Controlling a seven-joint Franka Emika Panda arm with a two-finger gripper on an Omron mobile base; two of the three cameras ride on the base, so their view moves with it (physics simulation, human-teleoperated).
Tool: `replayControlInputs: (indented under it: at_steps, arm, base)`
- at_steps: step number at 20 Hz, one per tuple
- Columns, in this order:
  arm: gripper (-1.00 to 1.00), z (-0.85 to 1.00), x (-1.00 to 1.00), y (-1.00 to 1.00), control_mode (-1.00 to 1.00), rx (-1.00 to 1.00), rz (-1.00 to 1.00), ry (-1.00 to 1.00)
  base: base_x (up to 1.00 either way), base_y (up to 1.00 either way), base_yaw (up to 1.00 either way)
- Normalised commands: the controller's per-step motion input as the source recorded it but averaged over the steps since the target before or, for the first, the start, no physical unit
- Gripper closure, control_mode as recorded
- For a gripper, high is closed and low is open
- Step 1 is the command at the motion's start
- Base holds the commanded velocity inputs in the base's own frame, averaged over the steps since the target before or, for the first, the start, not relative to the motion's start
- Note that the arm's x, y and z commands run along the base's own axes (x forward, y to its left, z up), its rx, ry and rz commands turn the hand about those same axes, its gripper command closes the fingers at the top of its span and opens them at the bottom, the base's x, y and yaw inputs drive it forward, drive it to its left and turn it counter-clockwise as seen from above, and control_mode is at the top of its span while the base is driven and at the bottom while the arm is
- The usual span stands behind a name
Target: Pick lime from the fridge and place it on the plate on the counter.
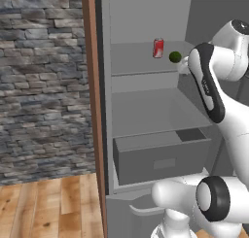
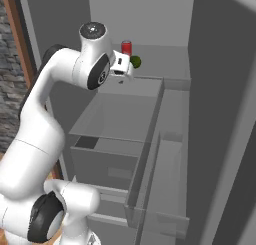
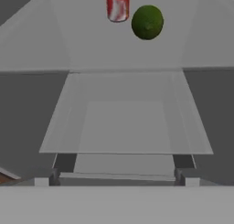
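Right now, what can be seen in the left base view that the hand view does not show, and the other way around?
The left base view alone shows the stone wall, the wooden floor, the brown wooden panel beside the fridge, the grey drawer and the white arm. The hand view alone shows the gripper, its dark finger tips set wide apart with nothing between them. Both show the red soda can and the lime side by side on an upper shelf, with a bare shelf below.
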Motion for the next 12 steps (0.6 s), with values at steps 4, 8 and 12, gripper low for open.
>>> replayControlInputs:
  at_steps: [4, 8, 12]
  arm:
    - [-1.00, 0.17, 0.20, -0.07, -1.00, 0.00, 0.00, -0.04]
    - [-1.00, 0.02, 0.25, -0.06, -1.00, -0.02, 0.00, -0.01]
    - [-1.00, 0.00, 0.31, -0.01, -1.00, -0.04, 0.00, -0.03]
  base:
    - [0.00, 0.00, 0.00]
    - [0.00, 0.00, 0.00]
    - [0.00, 0.00, 0.00]
